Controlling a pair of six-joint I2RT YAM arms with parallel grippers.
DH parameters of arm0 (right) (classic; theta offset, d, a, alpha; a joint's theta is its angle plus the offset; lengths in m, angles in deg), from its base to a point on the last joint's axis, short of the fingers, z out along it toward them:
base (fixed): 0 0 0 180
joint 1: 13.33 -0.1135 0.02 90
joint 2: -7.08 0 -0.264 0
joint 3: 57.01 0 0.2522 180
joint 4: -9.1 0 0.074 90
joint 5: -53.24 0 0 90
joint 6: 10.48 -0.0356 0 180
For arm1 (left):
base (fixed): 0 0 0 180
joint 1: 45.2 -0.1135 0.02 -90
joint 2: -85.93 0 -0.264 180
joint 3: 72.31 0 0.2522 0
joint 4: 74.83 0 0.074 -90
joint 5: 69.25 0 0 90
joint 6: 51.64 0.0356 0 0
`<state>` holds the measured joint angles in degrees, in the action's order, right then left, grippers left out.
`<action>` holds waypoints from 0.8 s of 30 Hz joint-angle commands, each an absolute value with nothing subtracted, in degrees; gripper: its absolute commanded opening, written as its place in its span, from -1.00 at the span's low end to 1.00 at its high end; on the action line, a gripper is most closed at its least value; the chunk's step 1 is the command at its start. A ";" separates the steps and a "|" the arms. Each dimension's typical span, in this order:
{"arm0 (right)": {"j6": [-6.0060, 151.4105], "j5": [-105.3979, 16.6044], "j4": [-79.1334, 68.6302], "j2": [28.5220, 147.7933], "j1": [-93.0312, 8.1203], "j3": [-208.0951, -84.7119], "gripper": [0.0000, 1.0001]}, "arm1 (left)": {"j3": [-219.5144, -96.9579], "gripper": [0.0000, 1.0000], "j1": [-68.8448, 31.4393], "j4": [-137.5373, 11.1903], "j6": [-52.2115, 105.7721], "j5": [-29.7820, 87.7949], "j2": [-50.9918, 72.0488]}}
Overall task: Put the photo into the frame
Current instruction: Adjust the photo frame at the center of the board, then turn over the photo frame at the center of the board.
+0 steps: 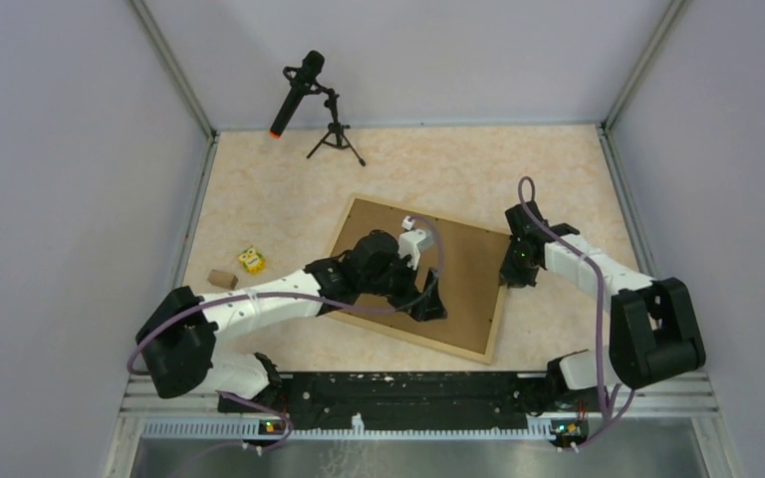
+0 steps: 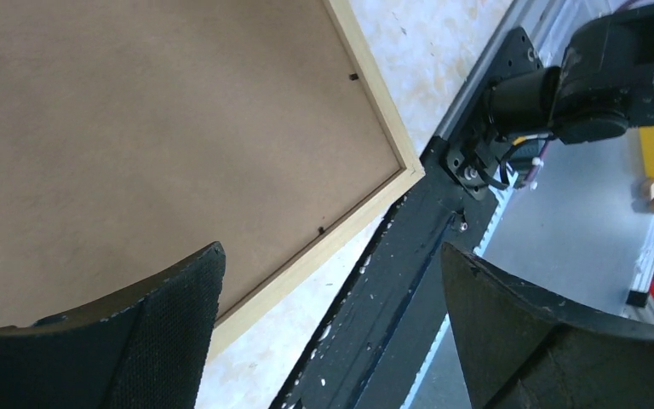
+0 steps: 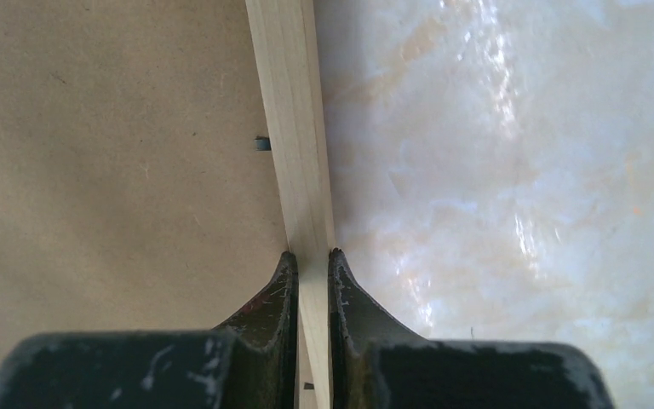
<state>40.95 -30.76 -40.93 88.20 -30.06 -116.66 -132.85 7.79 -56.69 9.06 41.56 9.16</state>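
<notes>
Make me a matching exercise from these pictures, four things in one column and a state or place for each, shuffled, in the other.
1. right gripper
2. left gripper
3. microphone
4. yellow cube

A. open, over the brown backing board
B. standing at the far side of the table
C. shut on a rail of the frame
D. lying left of the frame in the top view

Pairs: 1-C, 2-A, 3-B, 4-D
</notes>
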 commanded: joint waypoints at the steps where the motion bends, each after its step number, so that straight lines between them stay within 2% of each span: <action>1: 34.13 -31.63 -45.40 79.13 -29.94 -121.02 -1.00 | -137.61 0.97 13.97 -58.83 14.72 37.68 6.06; 6: 27.21 -33.85 -43.02 73.00 -29.94 -119.43 -1.00 | -133.82 0.97 25.39 -64.77 28.64 19.18 7.75; 12: 27.28 -34.43 -44.46 73.18 -30.03 -120.86 -1.00 | -125.03 0.97 40.17 -80.10 51.02 0.15 8.64; 15: 27.82 -34.52 -44.93 73.43 -29.98 -121.27 -1.00 | -125.22 0.97 42.99 -82.00 55.40 -0.71 5.67; 17: 28.68 -33.82 -45.22 73.43 -30.04 -121.36 -1.00 | -127.56 0.97 43.38 -78.67 51.91 -3.06 3.50; 19: 32.64 -34.67 -42.87 73.78 -30.03 -120.36 -1.00 | -129.45 0.97 43.30 -75.44 50.15 0.09 3.17; 20: 35.79 -37.12 -41.51 74.76 -30.05 -119.92 -0.66 | -129.25 0.97 43.24 -75.41 49.72 2.12 3.46; 21: 39.09 -40.28 -40.73 76.15 -30.03 -119.76 -0.12 | -128.77 0.97 43.15 -75.96 49.32 3.57 3.95; 22: 41.94 -43.52 -40.63 77.73 -30.03 -119.84 0.25 | -128.33 0.97 42.94 -76.07 48.64 5.29 4.48; 23: 43.84 -45.19 -41.42 79.54 -30.18 -119.97 0.49 | -128.11 0.98 42.57 -75.68 47.97 7.29 4.81; 24: 45.22 -45.69 -41.91 81.29 -30.24 -119.88 0.61 | -128.10 0.97 42.26 -75.20 47.23 9.19 5.26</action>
<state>35.22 -38.10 -43.03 75.89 -30.04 -118.58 -126.78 43.00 -74.35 48.86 3.71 3.30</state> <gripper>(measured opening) 0.676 0.987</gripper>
